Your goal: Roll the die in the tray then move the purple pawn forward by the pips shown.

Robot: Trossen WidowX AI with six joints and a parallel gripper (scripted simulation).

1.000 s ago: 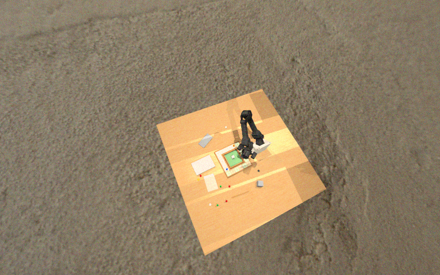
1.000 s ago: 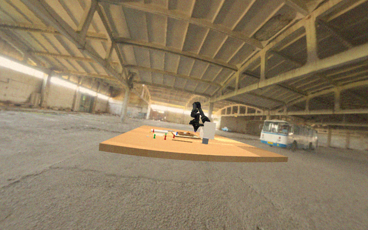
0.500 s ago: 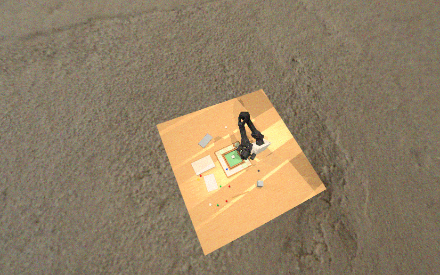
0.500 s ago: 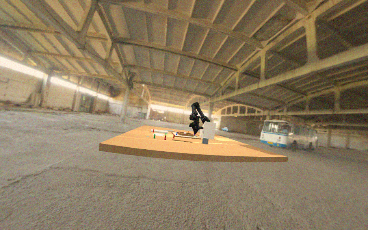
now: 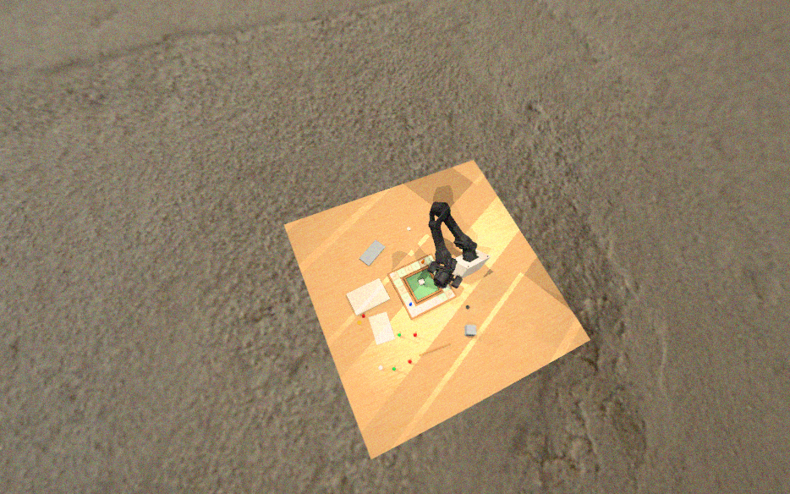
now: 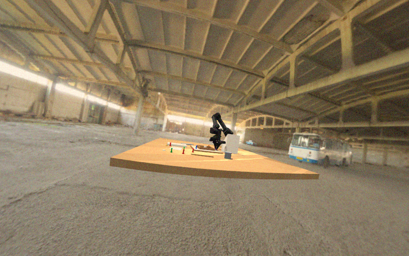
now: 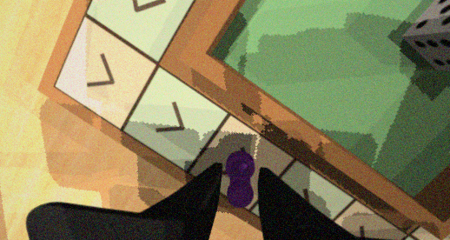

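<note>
- The black gripper (image 7: 240, 177) stands slightly spread, its tapered fingers flanking the purple pawn (image 7: 240, 179) with slim gaps on both sides, gripping nothing.
- The glossy, peanut-shaped pawn stands on a shaded square of the arrow-marked track (image 7: 169, 112).
- A pale pipped die (image 7: 430, 36) rests inside the wood-rimmed tray (image 7: 243, 103) on its green felt.
</note>
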